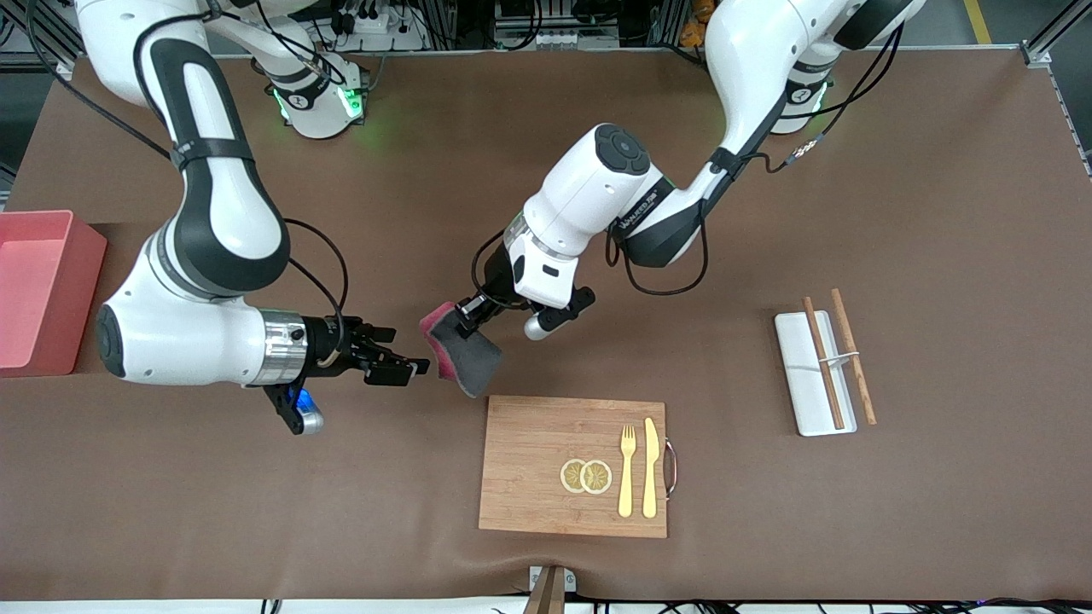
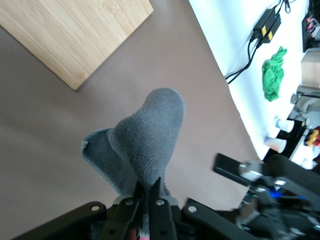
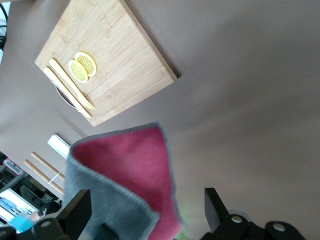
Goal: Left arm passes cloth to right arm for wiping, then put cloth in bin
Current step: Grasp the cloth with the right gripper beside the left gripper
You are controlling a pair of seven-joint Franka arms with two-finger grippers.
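— Cloth: hanging over bare table from left gripper, pinched at top edge, long axis drooping toward five o'clock, just above cutting board.
— Nearest taker?
— Right gripper, sitting at cloth's nine o'clock, fingers spread and empty, almost touching magenta edge. Pink bin waiting at right arm's end.

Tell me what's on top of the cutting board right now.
On the cutting board lie two lemon slices, a fork and a knife, side by side. The cloth, held by the left pincer, hangs just off its corner, covering none of it.
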